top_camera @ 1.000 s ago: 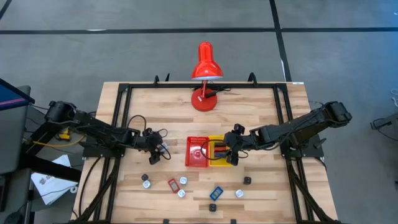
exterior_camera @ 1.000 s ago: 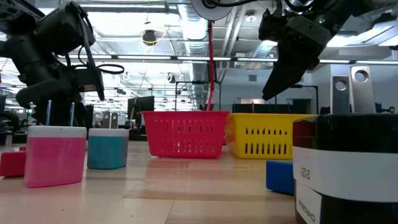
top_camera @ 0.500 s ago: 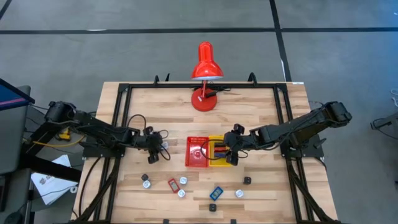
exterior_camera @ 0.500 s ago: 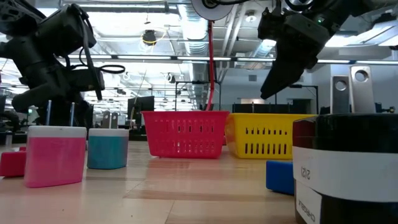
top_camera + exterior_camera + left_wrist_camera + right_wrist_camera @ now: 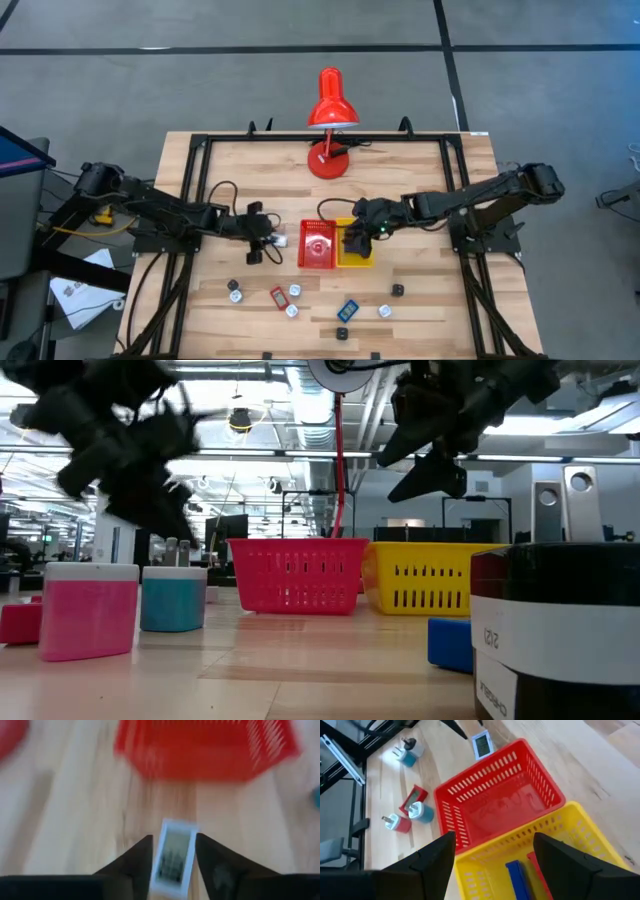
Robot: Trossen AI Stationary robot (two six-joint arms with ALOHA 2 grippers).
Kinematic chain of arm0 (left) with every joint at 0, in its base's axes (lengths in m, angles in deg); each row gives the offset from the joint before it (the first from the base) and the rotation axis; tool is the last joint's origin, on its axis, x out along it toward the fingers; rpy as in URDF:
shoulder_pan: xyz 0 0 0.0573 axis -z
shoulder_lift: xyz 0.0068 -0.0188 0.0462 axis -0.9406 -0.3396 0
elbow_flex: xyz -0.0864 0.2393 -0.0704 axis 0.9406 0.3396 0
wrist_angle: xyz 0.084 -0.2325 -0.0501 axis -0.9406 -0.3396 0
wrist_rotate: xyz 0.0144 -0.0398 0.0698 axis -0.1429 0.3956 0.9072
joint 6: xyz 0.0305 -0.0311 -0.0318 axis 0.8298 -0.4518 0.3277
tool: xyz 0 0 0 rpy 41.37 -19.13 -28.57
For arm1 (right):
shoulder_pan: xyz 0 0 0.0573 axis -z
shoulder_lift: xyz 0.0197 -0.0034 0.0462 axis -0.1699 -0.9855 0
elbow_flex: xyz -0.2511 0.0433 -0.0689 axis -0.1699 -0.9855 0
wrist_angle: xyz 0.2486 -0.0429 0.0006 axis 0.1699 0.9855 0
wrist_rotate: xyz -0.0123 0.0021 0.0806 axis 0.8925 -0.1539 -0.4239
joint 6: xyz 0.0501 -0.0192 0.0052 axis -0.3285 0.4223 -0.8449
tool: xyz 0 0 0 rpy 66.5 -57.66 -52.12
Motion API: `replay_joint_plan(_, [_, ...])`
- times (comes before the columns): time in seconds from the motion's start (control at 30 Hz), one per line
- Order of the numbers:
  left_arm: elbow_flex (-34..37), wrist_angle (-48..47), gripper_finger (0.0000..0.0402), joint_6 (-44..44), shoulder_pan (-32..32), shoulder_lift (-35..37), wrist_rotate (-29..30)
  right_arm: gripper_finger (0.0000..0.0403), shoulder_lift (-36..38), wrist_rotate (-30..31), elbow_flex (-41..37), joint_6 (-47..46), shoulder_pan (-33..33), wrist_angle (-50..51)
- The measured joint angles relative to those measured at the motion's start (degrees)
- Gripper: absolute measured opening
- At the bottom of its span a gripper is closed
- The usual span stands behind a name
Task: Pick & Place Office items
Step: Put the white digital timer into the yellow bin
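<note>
Two baskets sit side by side at the middle of the bench (image 5: 420, 170): a red basket (image 5: 318, 245) and, touching it, a yellow basket (image 5: 356, 259). In the right wrist view the red basket (image 5: 497, 802) looks bare inside, while the yellow basket (image 5: 555, 855) holds a blue flat piece (image 5: 519, 876) and a red flat piece (image 5: 539, 870) lying next to each other. The left gripper (image 5: 262, 240) hangs just beside the red basket, its jaws partly open and empty above a small white card (image 5: 173, 857) with a dark face. The right gripper (image 5: 358, 240) hovers over the yellow basket with its jaws spread and nothing between them. More small office items (image 5: 290, 298) lie scattered on the bench along its near edge, apart from both baskets. Behind the baskets stands a red desk lamp (image 5: 330, 112).
</note>
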Motion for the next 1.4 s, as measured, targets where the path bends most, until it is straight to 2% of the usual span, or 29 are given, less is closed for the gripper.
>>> replay_joint_plan(0.13, [-3.0, 0.1, 0.0093, 5.4, 0.0, 0.1, 1.9, 0.0260, 0.0, -0.1, 0.0, -0.8, 2.1, -0.1])
replay_joint_plan(0.3, [-3.1, -4.0, 0.0057, 5.7, 0.0, 0.1, 2.4, 0.0260, 0.0, -0.1, 0.0, -0.9, 2.5, 0.4])
replay_joint_plan(0.4, [-3.1, -6.0, 0.0051, 6.0, -0.3, 0.1, 2.4, 0.0260, 0.0, -0.3, 0.0, 0.5, 2.4, 0.3])
replay_joint_plan(0.7, [-3.2, -1.6, 0.0066, 2.8, -0.5, 0.2, 2.4, 0.0260, 0.0, -0.3, 0.0, 1.6, 2.4, 0.4])
replay_joint_plan(0.87, [-3.2, -1.6, 0.0112, 2.1, -0.7, 0.2, 0.6, 0.0260, 0.0, -0.3, 0.0, 2.2, 2.5, 0.5])
replay_joint_plan(1.07, [-2.2, -1.8, 0.0216, 3.8, -1.0, 0.3, -2.2, 0.0260, 0.0, -0.3, 0.0, 2.2, 2.4, 1.4])
replay_joint_plan(1.23, [-1.9, -1.7, 0.0293, 2.4, -1.0, 0.3, 3.9, 0.0260, 0.0, -0.3, 0.0, 2.2, 2.4, 1.7])
replay_joint_plan(1.4, [-1.8, -1.3, 0.0335, -0.1, -1.9, 0.3, 4.5, 0.0260, -0.1, -0.3, 0.0, 2.2, 2.4, 1.9])
